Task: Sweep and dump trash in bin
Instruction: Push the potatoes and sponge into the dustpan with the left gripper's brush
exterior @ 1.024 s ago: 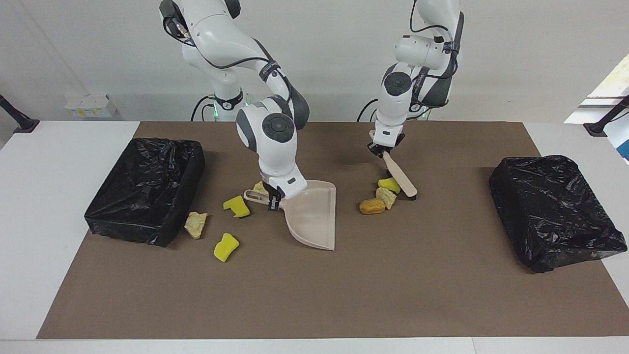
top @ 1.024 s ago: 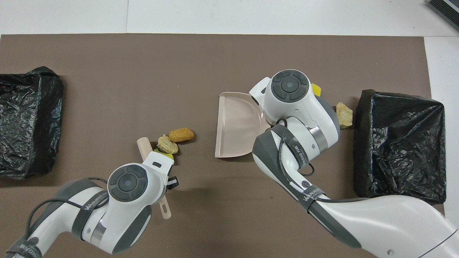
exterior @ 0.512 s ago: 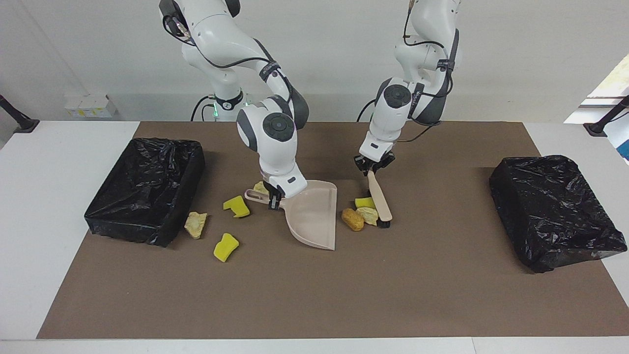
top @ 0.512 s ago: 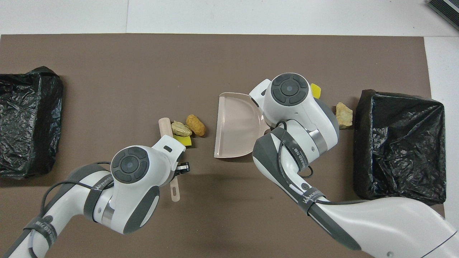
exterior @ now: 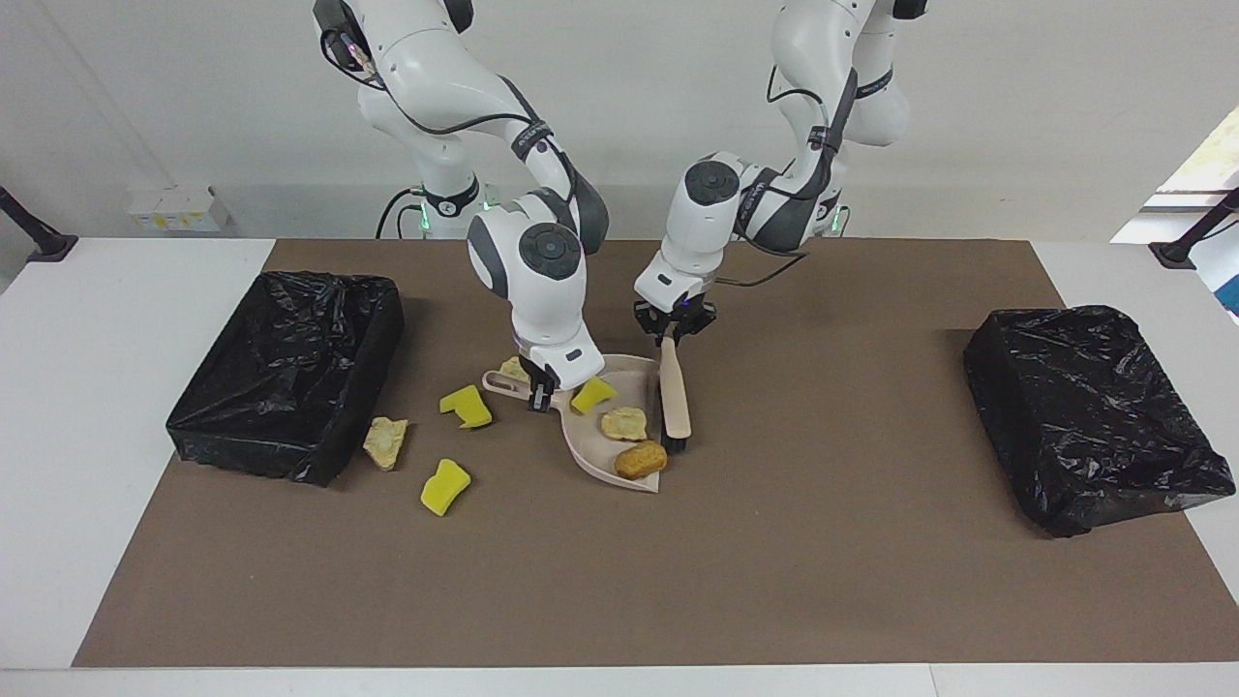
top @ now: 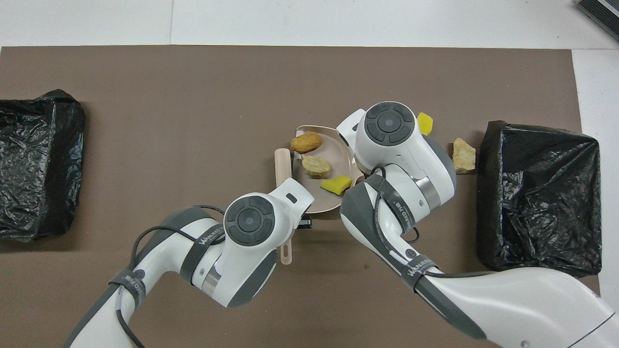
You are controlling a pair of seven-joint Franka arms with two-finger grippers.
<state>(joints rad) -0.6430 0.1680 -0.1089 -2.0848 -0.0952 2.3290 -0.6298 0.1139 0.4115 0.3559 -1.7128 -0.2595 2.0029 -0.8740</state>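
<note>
- On both arms' dark wrist bands runs white lettering; it is too small to read with certainty.
- Under the right gripper (exterior: 538,392) lies the dustpan (exterior: 619,431), its handle clamped between the fingers, its pan flat on the brown mat (exterior: 619,581).
- Below the left gripper (exterior: 672,332) hangs the brush (exterior: 674,392), clamped by its handle, its dark bristle end down at the dustpan's open edge.
- Between the two grippers, inside the pan, sit three pieces of trash: a yellow foam chunk (exterior: 591,394), a beige rock-like piece (exterior: 623,422) and an orange-brown bread-like lump (exterior: 640,459), the last one right at the pan's lip.
- Toward the right arm's end from the right gripper lie four more pieces on the mat: a beige piece (exterior: 510,369) just beside the dustpan's handle, two yellow chunks (exterior: 466,406) (exterior: 444,485), and a beige lump (exterior: 386,441) touching or nearly touching the open bin (exterior: 290,373).
- That bin, lined with black plastic, stands at the right arm's end; a second black-wrapped bin (exterior: 1094,416) stands at the left arm's end, well apart from the left gripper.
- From the left gripper toward that second bin, bare mat stretches wide.
- Around the mat runs the white table (exterior: 58,436); a plain pale wall rises past it.
</note>
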